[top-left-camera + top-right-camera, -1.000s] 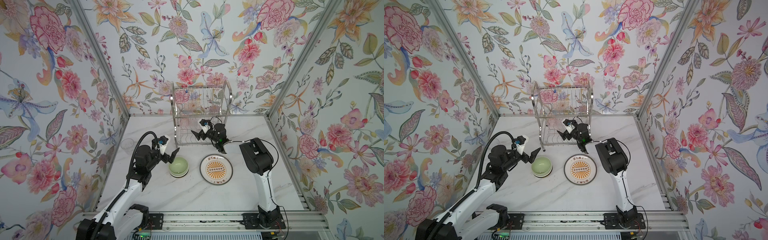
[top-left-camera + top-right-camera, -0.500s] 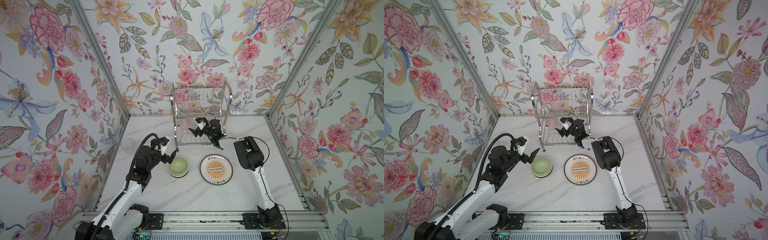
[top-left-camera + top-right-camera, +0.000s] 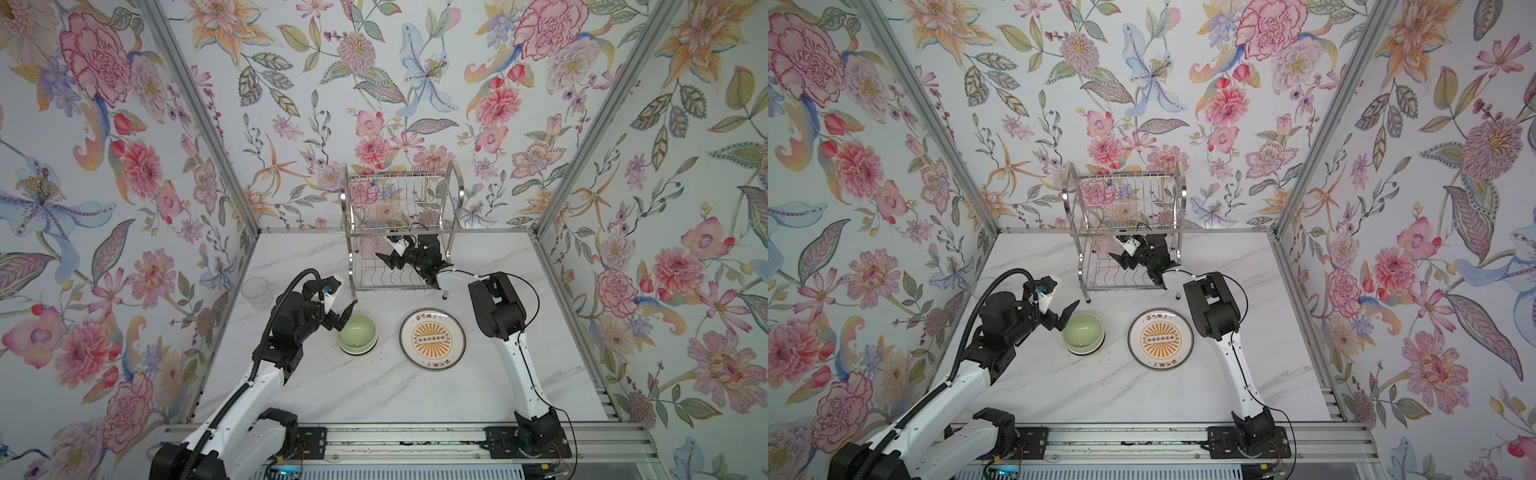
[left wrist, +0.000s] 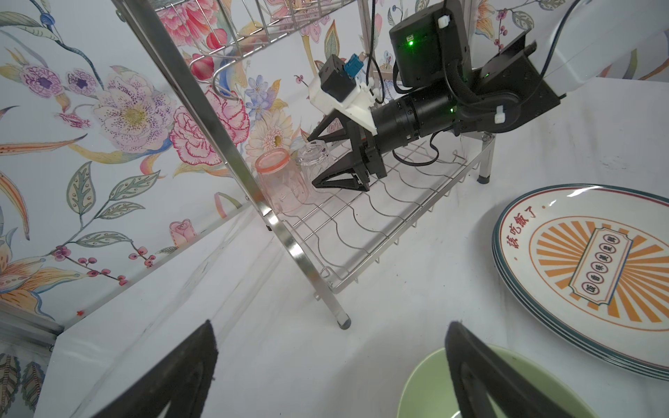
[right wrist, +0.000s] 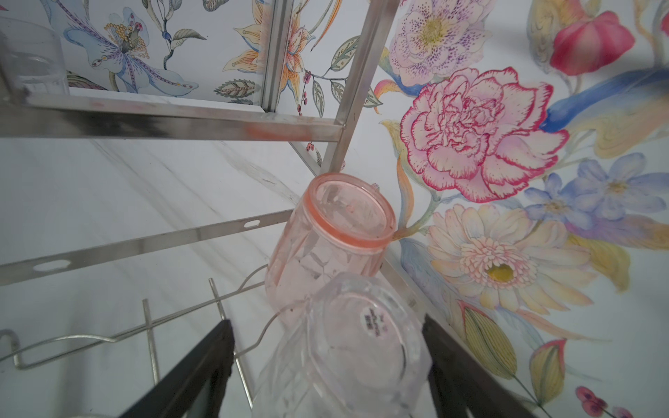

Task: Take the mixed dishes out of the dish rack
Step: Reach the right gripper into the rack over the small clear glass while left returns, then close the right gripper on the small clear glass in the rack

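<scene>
Reading the bench from its left edge, we first meet a clear tumbler [image 3: 254,292] standing alone on the white marble tabletop [image 3: 374,395], already out of the rack. Next comes the left gripper [image 3: 1065,316], its black fingers spread wide and holding nothing, hovering just beside the pale green ceramic bowl [image 3: 357,334] that sits upright on the table.

Behind the bowl stands the two-tier silver wire dish rack [image 4: 237,170], and the coming move turns on what is inside it. In the far left corner of the lower shelf we see a small pink faceted cup [image 5: 336,231] and, just beside it on the gripper's side, a small clear cut-glass cup [image 5: 354,343]. Both appear to stand mouth down, so their long axes run roughly upright. We cannot tell whether the two cups touch.

The right gripper [image 4: 314,161] reaches in under the upper shelf from the rack's right side. Its fingers [image 5: 202,369] are parted with the clear cup between them; a gap shows on one side, so we judge that they bracket the cup without clamping it yet. The cup lies straight ahead between the fingertips, with the pink cup directly beyond it. This arm is much the nearer; the left one is outside the rack.

Rightmost, a white plate with an orange sunburst [image 3: 432,338] lies flat on the table, with further rims showing beneath it in the left wrist view.
</scene>
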Robot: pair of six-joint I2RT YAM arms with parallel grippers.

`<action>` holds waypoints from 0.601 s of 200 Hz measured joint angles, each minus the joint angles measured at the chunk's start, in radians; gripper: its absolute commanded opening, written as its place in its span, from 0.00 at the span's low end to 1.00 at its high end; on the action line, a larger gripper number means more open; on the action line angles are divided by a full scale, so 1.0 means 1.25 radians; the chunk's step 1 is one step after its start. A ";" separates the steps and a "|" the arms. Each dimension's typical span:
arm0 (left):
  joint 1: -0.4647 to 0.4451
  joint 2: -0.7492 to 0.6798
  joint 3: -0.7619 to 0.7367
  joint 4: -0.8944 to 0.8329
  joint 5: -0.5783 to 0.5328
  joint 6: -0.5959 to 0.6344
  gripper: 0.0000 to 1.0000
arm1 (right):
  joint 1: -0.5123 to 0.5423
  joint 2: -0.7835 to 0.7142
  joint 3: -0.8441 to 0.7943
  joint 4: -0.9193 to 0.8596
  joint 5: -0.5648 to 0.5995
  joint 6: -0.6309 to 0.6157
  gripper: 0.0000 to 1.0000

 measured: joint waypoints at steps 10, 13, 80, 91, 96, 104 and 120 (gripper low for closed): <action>0.000 0.004 0.003 -0.003 -0.001 0.002 0.99 | -0.001 0.001 0.002 -0.001 -0.004 0.003 0.74; 0.000 0.005 0.003 -0.003 -0.001 0.002 0.99 | -0.001 0.002 0.002 0.000 -0.005 0.004 0.73; 0.000 0.012 0.009 -0.037 -0.005 0.023 0.99 | -0.002 0.002 -0.035 0.067 -0.016 0.041 0.53; 0.000 0.012 0.009 -0.040 -0.006 0.023 0.99 | -0.002 -0.001 -0.053 0.106 -0.018 0.051 0.49; 0.000 0.011 0.009 -0.041 -0.007 0.023 0.99 | -0.002 -0.004 -0.060 0.121 -0.019 0.058 0.47; 0.000 0.011 0.009 -0.041 -0.008 0.023 0.99 | 0.000 -0.012 -0.072 0.136 -0.018 0.060 0.46; 0.000 0.007 0.009 -0.046 -0.009 0.024 0.99 | 0.000 -0.022 -0.097 0.154 -0.016 0.065 0.46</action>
